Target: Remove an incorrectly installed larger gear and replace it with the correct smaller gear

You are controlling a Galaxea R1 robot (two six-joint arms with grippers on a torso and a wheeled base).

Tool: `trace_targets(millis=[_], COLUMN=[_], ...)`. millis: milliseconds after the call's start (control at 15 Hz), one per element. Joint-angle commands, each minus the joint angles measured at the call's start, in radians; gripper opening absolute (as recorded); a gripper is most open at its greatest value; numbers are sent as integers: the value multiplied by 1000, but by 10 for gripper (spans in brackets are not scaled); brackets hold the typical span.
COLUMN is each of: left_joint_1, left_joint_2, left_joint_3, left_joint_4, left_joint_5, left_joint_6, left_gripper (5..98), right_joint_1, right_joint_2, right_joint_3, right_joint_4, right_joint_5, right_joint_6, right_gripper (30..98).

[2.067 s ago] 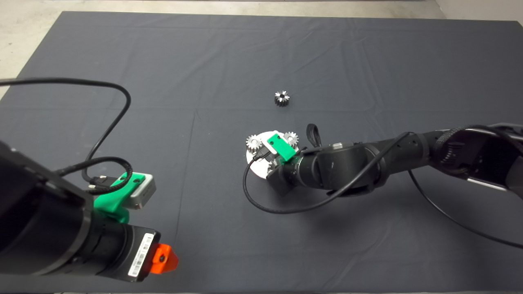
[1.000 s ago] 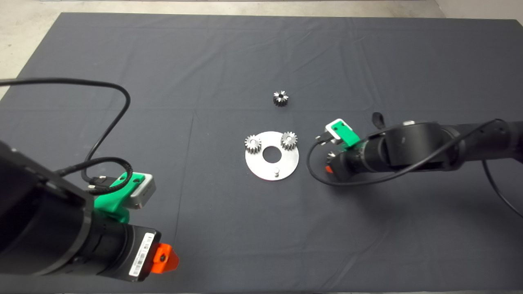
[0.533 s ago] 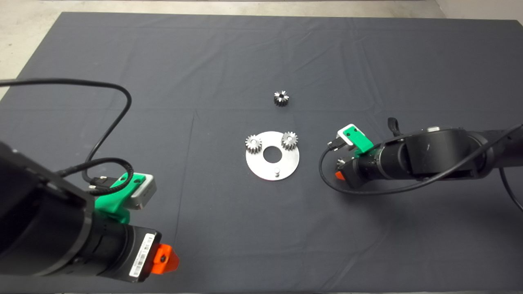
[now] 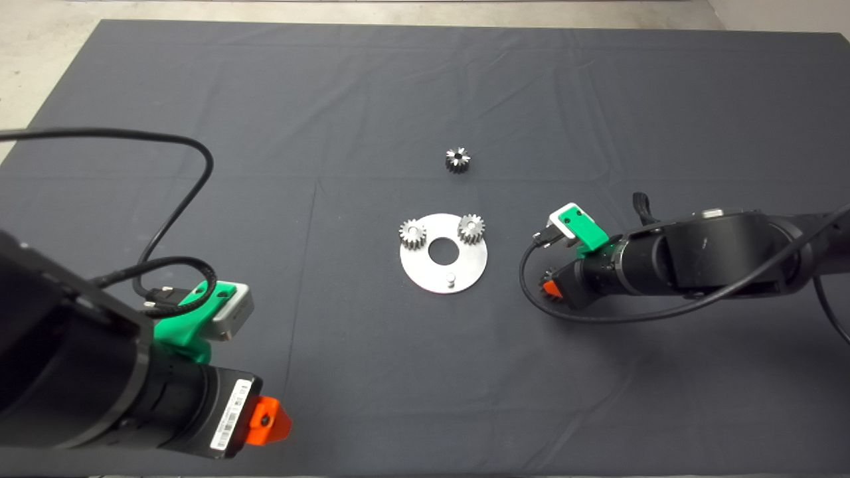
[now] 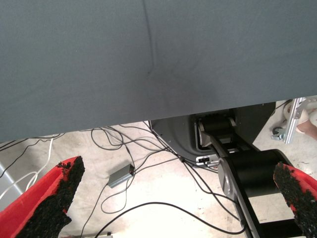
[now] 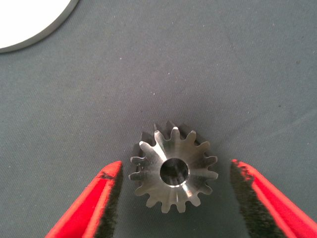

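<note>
The right gripper (image 6: 173, 203) sits low over the dark mat (image 4: 332, 99) to the right of the round silver plate (image 4: 428, 275), fingers spread wide and released. Between them, touching neither pad, the larger gear (image 6: 173, 171) lies flat on the mat, star-patterned face and round centre hole up; from above only a sliver of it (image 4: 548, 274) peeks out beside the gripper. On the plate, two pale silver gears (image 4: 412, 234) (image 4: 471, 228) stand along its far edge, and a bare peg (image 4: 451, 279) rises near its front edge. The smaller gear (image 4: 457, 159) rests on the mat beyond the plate, well apart from everything. The left gripper (image 5: 173, 198) is parked at the lower left, open, hanging past the bench edge above floor cables (image 5: 148, 148).
</note>
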State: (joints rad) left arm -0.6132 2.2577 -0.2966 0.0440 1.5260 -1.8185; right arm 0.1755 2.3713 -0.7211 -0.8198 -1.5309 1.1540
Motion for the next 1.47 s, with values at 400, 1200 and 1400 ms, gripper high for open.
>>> trace_targets(millis=[400,1200,1400], left_joint_1=[-14,-14,-14], left_joint_2=[1,0,0], left_joint_3=[18,19,19], left_joint_4=[-13,-15,-16], left_joint_5=[2,3,3], left_joint_6=[-9,-8,-7], left_gripper=[983,983,983], right_joint_1=[229,268,268], right_joint_2=[183,405,429], right_joint_3=[-254,-727,-753], right_joint_4=[62,71,71], right_joint_5=[-38,110,129], right_joint_6=[41,-28,-28], right_gripper=[608,791,831])
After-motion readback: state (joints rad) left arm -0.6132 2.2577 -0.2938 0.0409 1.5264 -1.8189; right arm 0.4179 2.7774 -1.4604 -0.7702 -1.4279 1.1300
